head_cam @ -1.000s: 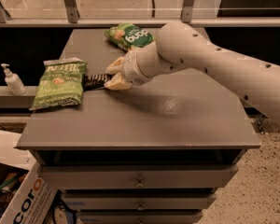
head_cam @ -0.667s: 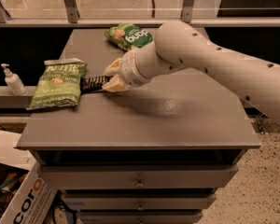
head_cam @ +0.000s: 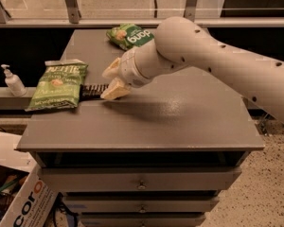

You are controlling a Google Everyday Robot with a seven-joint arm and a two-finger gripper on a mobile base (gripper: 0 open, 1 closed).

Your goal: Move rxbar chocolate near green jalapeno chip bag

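The rxbar chocolate [head_cam: 92, 90], a slim dark bar, lies flat on the grey table [head_cam: 180, 122] with its left end touching the right edge of the green jalapeno chip bag [head_cam: 57, 85]. That flat light-green bag rests at the table's left side. My gripper [head_cam: 109, 81] hovers just right of the bar, pointing left, its cream fingers [head_cam: 114, 91] spread apart. The lower finger sits at the bar's right end, and the bar is not clamped between the two.
A darker green puffy chip bag [head_cam: 130, 35] lies at the back of the table, behind my arm [head_cam: 217, 56]. A white pump bottle [head_cam: 12, 81] stands on a ledge to the left. A cardboard box [head_cam: 19, 207] sits on the floor at the lower left. Drawers [head_cam: 141, 183] front the table.
The bar has come down from between the fingers onto the table beside the light-green bag. The gripper shifted slightly left.
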